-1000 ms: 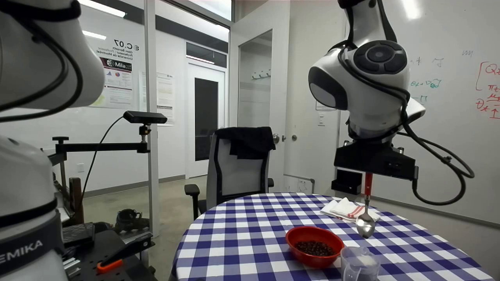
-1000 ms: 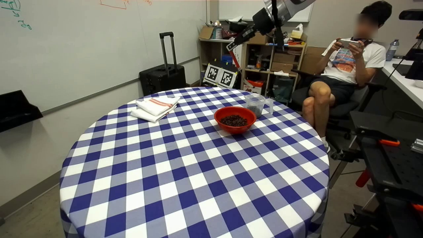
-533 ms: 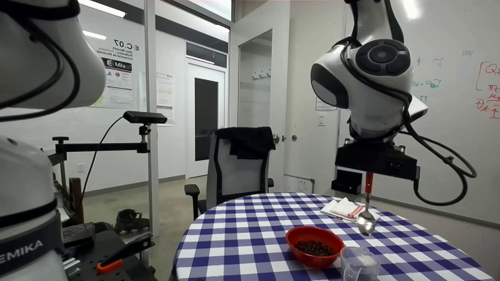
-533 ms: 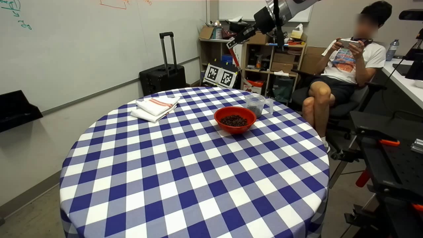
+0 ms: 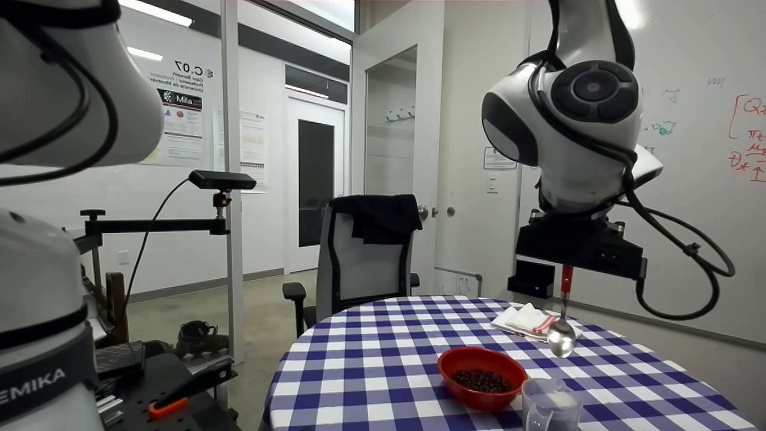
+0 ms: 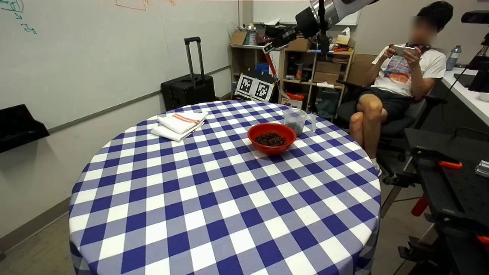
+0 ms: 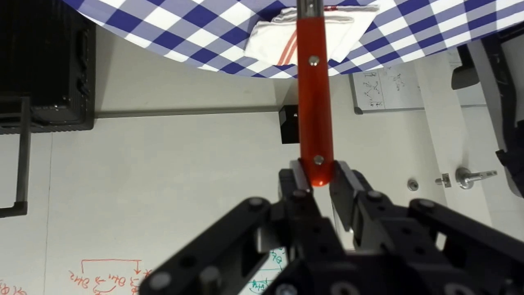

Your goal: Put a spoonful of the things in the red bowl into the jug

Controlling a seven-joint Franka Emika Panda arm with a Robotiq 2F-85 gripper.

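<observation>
The red bowl [image 5: 464,395] stands on the table in both exterior views, and the things [image 6: 270,139], a heap of small dark brown bits, lie in it. Close beside it is the jug [image 6: 301,116], clear with a handle; a dark greyish mass [image 6: 294,127] shows through its wall. My gripper [image 7: 317,174] is shut on the red handle end of a spoon [image 7: 314,102]. In an exterior view the spoon's metal end [image 5: 561,338] hangs tip down above table height, and no bits show on it. The wrist view leaves out both bowl and jug.
A blue-and-white checked cloth covers the round table [image 6: 214,198]. A folded white cloth with red stripes [image 6: 179,124] lies on it, away from the bowl. A chair [image 5: 365,263] stands by the table; a person [image 6: 412,72] sits further back.
The arm has shifted slightly right in an exterior view, and the spoon has risen a little. A dark speck at the spoon's tip earlier no longer shows. Bowl and jug have not moved.
</observation>
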